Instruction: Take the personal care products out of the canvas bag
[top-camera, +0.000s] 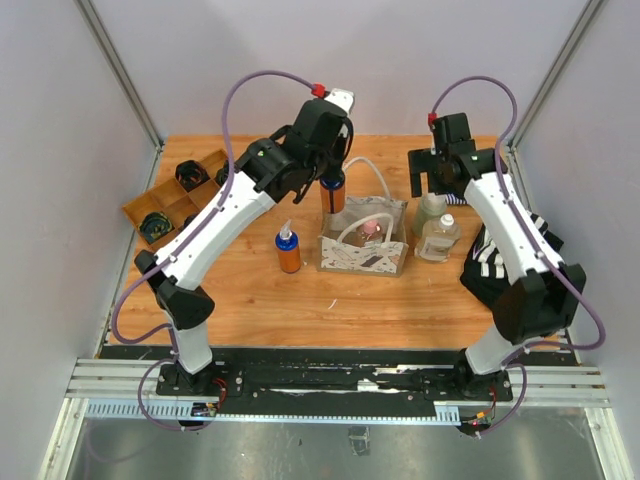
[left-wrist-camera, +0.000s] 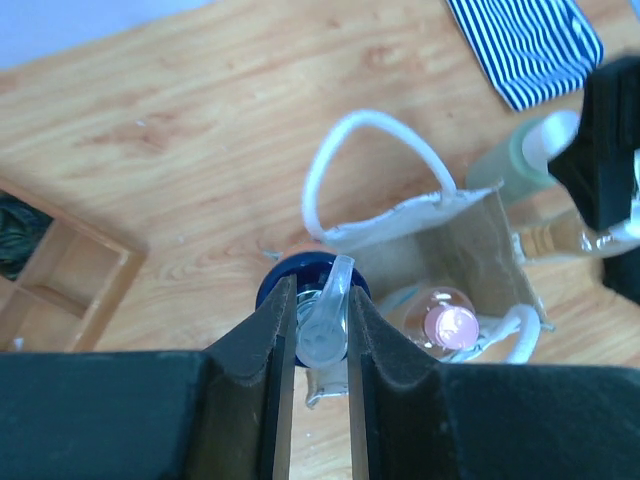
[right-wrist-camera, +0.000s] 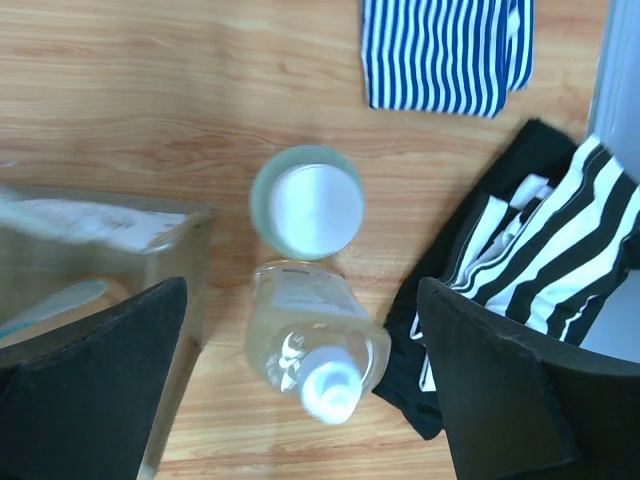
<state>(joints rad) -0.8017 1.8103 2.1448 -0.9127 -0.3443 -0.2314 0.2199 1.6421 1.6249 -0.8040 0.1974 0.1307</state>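
orange bottle (top-camera: 333, 197) sits clenched in left claw (left-wrist-camera: 320, 302) just beside canvas bag (top-camera: 365, 263), right claw (right-wrist-camera: 300, 295) spread wide.

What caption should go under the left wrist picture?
The left fingers pinch a blue-capped bottle by its clear top, next to the bag with a pink bottle inside.

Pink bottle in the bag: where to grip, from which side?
Grip the pink bottle by its top, coming straight down from above. It stands upright inside the bag, whose walls cover its sides, so only the round top and part of the clear body show. Keep the fingers clear of the handle lying beside it.
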